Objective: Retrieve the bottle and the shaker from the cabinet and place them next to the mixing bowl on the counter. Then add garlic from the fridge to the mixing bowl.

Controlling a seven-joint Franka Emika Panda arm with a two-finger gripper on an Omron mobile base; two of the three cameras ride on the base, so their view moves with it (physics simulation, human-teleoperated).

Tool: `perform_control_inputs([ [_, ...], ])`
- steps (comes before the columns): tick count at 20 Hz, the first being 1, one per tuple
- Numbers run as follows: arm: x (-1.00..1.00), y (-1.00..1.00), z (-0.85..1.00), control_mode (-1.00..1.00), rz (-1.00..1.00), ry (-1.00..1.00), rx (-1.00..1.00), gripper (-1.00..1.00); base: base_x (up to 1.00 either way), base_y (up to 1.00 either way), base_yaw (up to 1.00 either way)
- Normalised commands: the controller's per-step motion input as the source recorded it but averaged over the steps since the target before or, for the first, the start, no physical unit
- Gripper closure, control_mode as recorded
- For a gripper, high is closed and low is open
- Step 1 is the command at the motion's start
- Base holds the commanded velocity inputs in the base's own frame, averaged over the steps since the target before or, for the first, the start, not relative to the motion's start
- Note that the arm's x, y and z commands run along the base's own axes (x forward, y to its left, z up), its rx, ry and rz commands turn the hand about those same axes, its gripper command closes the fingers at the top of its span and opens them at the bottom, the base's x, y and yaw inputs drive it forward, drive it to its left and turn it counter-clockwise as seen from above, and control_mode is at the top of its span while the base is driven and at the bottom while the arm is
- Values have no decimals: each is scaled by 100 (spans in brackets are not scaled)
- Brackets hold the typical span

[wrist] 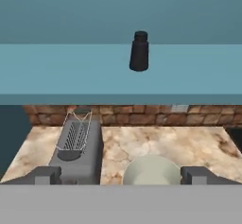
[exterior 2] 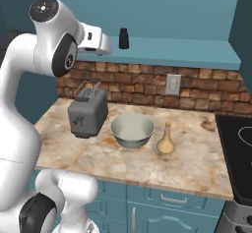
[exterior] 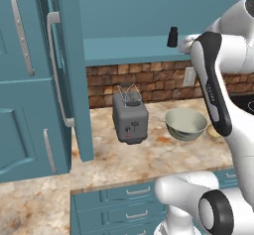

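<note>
Shaker (wrist: 139, 51): small black cylinder with a narrower cap, upright on the teal shelf board of the cabinet (wrist: 71, 72). In the hand view it stands at about 12 o'clock, just right of centre, clear of the shelf's front edge. Also seen in the left base view (exterior: 172, 37) and the right base view (exterior 2: 123, 38), alone on the shelf.

Tool (wrist: 121, 176): both dark finger tips stand far apart at the bottom of the hand view, one at 7 o'clock, one at 5 o'clock; jaws fully spread, nothing between them. Raised to shelf level, pointed at the shaker, well apart from it. In the right base view the hand sits at about 9 o'clock of the shaker.

Bottle (exterior 2: 166, 139): golden-tan flask with a long thin neck, upright on the counter (exterior 2: 197, 153), just beside the mixing bowl at its 3 o'clock in the right base view.

Mixing bowl (exterior 2: 132, 130): wide, pale grey-green, upright, near the middle of the counter; its rim shows at 6 o'clock in the hand view (wrist: 152, 168).

Toaster (exterior 2: 87, 111): grey, with a wire rack on top, at 9 o'clock of the bowl, near it without touching.

Fridge (exterior: 30, 80): teal panelled doors with silver bar handles, at 9 o'clock in the left base view.

Brick backsplash (exterior 2: 147, 84): below the shelf, carrying a wall outlet (exterior 2: 172, 83).
</note>
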Motion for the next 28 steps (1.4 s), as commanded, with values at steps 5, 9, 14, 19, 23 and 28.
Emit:
perform_control_inputs([
  [5,54,-3,-6,-100,-6,0,18,-100,0,0,0],
  [9,51,-10,-6,-100,-2,0,9,-100,0,0,0],
  [14,39,-22,0,-100,2,0,0,-100,0,0,0],
  [19,25,-26,-2,-100,12,-3,0,-100,0,0,0],
  [23,25,-1,-23,-100,8,-23,0,-100,0,0,0],
  [28,8,0,-1,-100,6,-5,-8,-100,0,0,0],
])
